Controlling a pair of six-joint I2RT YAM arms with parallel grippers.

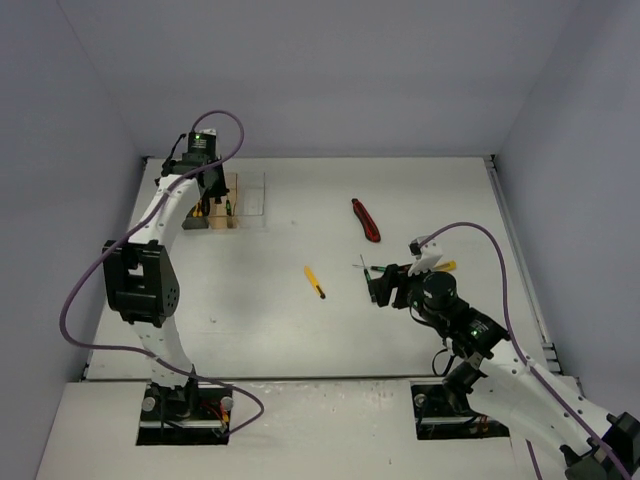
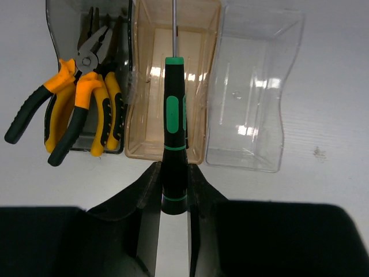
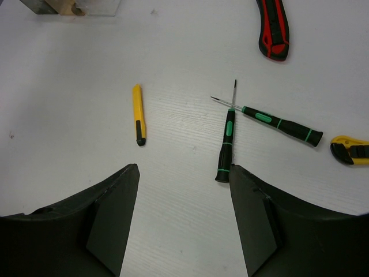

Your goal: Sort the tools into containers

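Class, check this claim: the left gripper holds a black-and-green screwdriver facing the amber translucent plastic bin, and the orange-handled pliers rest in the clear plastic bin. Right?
No. The left wrist view shows the orange-handled pliers resting in the smoky dark grey plastic bin, not the clear plastic bin. The left gripper does hold the black-and-green screwdriver facing the amber translucent plastic bin.

Overhead camera takes in the whole counter (image 1: 300,330) from its near edge; wrist cameras close in on its far-left bins (image 2: 253,86), right-side screwdrivers (image 3: 226,144).

My gripper (image 3: 183,173): spread wide.
Screwdriver (image 3: 226,144): shaft crossing the second screwdriver (image 3: 277,122).
Yellow knife (image 3: 138,114): well apart from them.
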